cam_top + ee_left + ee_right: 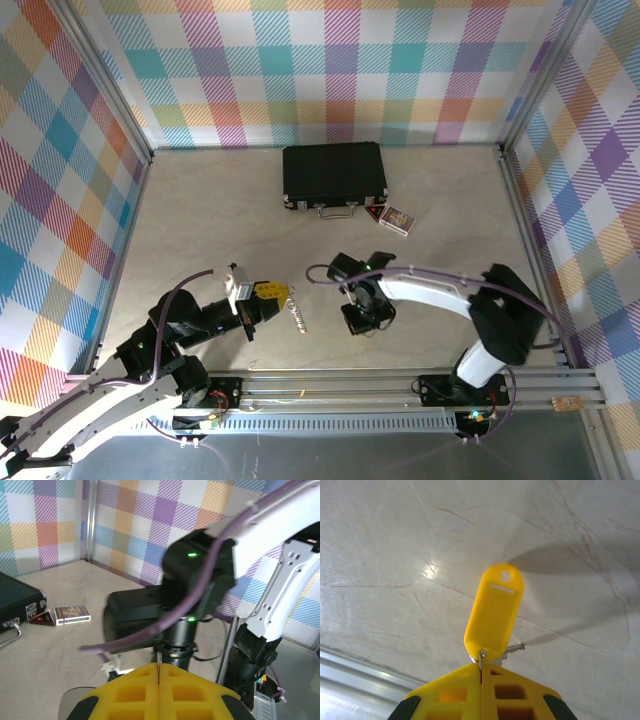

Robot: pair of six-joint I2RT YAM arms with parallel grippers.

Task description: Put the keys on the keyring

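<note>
Step in hand is threading, so line up first. The small key with the yellow plastic head and short silver blade [495, 607] is pinched by its near end, with the hole end sticking out free at 12 o'clock in the right wrist view; use that hole. Your right hand [481, 672] is fully closed on the key, but only at the pad tips, so I'd expect it to pivot if it snags. Go slow. Your left hand [272, 292], at 8 o'clock on the pale marbled desk [200, 210], is closed too. The thin silvery chain-like metal keyring [296, 315] trails from its tips toward 5 o'clock; it looks gripped, though the contact is too small to confirm. The keyring sits between the two hands, with the right hand near its 3 o'clock. It's floppy, so bring the key to it, not the other way round.
</note>
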